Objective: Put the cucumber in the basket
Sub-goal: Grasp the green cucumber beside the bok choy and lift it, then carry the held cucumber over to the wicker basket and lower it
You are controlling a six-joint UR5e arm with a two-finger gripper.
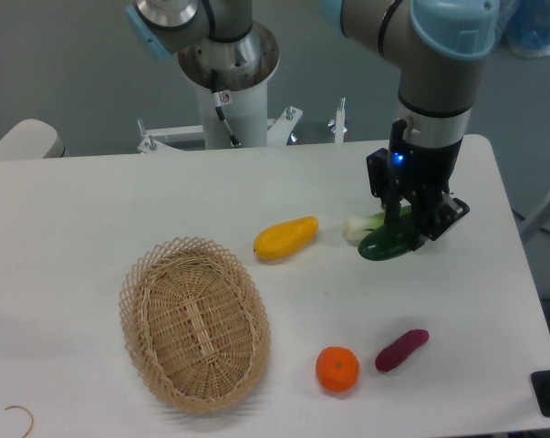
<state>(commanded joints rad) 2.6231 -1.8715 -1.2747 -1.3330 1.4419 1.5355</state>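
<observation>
Gripper: closed around the cucumber, high over the surface
Basket: seen at 8 o'clock from the cucumber, well apart

Bare table between cucumber and basket; yellow fruit beside it.

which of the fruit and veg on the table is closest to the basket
The yellow fruit: it lies just beyond the basket rim's upper right. The orange sits a little farther off, while the purple vegetable, bok choy and cucumber lie farther right.
</observation>
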